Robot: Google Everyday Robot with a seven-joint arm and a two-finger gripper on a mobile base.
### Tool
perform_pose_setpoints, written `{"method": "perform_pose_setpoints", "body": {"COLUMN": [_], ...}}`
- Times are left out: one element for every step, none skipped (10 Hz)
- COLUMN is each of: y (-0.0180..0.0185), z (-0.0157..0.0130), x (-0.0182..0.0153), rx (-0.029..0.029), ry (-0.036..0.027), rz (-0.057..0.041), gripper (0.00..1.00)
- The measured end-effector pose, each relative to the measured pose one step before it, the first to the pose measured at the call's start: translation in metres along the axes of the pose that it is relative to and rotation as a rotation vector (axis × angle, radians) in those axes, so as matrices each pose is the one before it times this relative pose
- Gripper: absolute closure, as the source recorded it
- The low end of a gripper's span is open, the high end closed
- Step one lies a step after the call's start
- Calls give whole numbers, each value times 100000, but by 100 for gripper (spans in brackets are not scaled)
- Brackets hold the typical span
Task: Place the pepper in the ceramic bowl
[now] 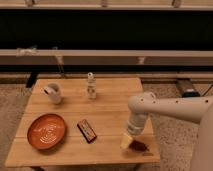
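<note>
5 things on the desk (pixel 112 107)
Lower left the ceramic bowl (pixel 46 131), packet (pixel 86 130) to its right; mug (pixel 53 93), shaker bottle (pixel 91 85) behind; lower right the pepper (pixel 139 146), tool (pixel 127 141) just left.

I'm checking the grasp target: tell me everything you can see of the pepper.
The pepper is small and dark red, a low lump. It lies on the wooden table near its front right corner, far from the bowl. The gripper sits low beside it, on the side toward the bowl; contact cannot be told.

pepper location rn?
In the camera view the pepper lies near the front right corner of the table, with the claw right beside it. The bowl is far across at front left.
</note>
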Motion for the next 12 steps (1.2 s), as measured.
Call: {"method": "perform_pose_setpoints", "body": {"y": [-60, 247, 230, 320, 125, 139, 108, 1, 72, 97, 26, -138], "z": [273, 356, 188, 255, 178, 197, 63, 8, 33, -20, -228, -739], "x": [124, -187, -228, -280, 4, 33, 26, 110, 85, -18, -113, -98], "rx": [702, 1717, 745, 850, 1279, 1343, 850, 712, 816, 783, 1216, 2173], "ry": [411, 1792, 1824, 2538, 2989, 3081, 1930, 1477, 2158, 1763, 1263, 635], "rz": [-854, -3347, -1626, -1586, -546, -174, -76, 2, -307, -679, -927, -1143], "gripper": [20, 20, 20, 21, 26, 38, 47, 55, 67, 77, 86, 96]}}
